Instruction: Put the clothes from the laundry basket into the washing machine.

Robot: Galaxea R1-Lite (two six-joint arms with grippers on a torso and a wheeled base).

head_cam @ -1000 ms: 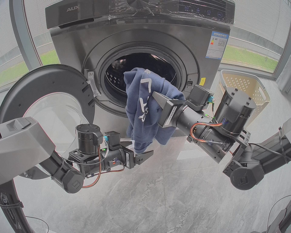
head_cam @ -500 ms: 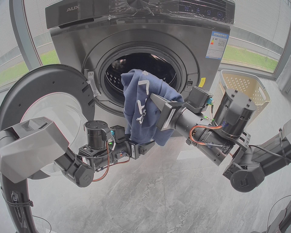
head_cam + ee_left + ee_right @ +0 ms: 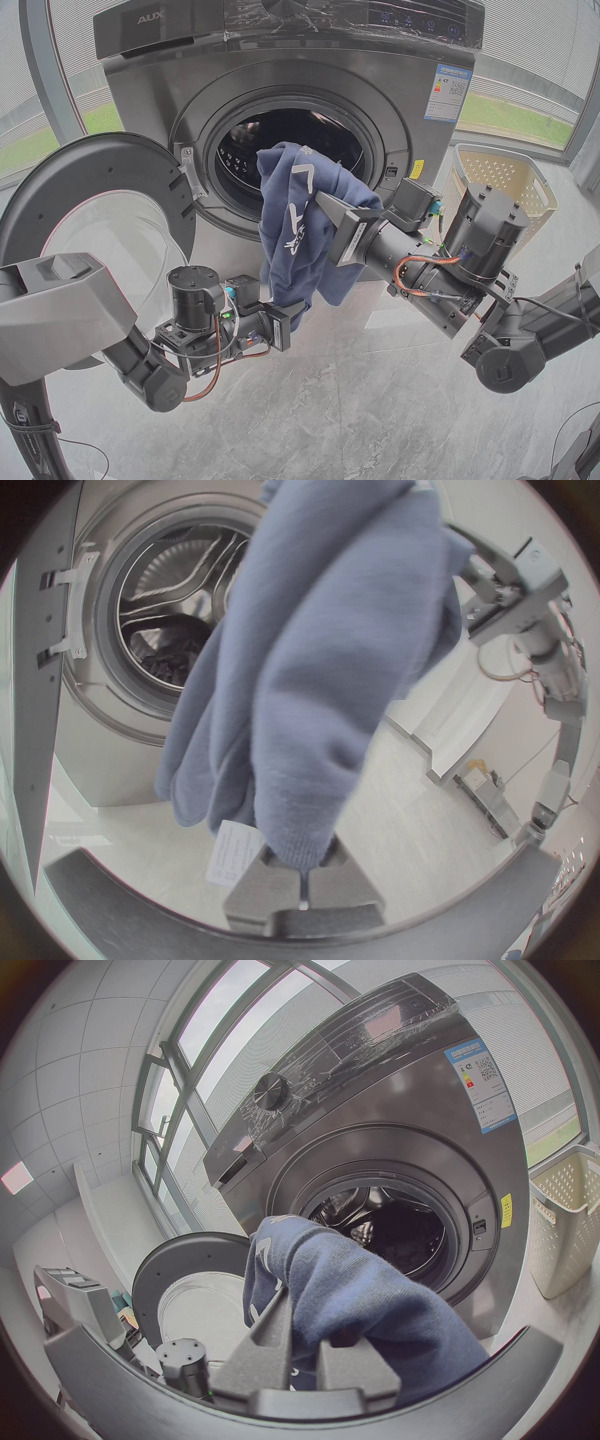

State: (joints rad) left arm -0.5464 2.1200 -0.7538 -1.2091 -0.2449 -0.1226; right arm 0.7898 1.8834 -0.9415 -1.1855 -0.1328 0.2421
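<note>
Head view: the blue sweatshirt (image 3: 297, 225) hangs in front of the washer's (image 3: 156, 81) open mouth, above the floor (image 3: 350, 400), with the door (image 3: 94, 181) swung to the left and the basket (image 3: 500, 172) on the floor to the right. The right gripper (image 3: 326, 205) is clamped on a bunch of cloth near its top; the left gripper (image 3: 294, 310) pinches its lower end, so it is slung between the two

Left wrist view: the left gripper (image 3: 304, 880) has closed on the tip of a hanging fold; the rest rises away toward the right gripper (image 3: 494, 586). Behind, dark clothes (image 3: 165, 658) lie in the drum (image 3: 181, 567)

Right wrist view: the cloth is heaped over and between the right gripper's fingers (image 3: 259, 1347), with the washer's opening beyond it

It looks soft, light and limp: it will likely sag, fold and trail wherever unsupported, not slip or break. A thick bunch gives the surest hold; loose ends could catch on the door rim
</note>
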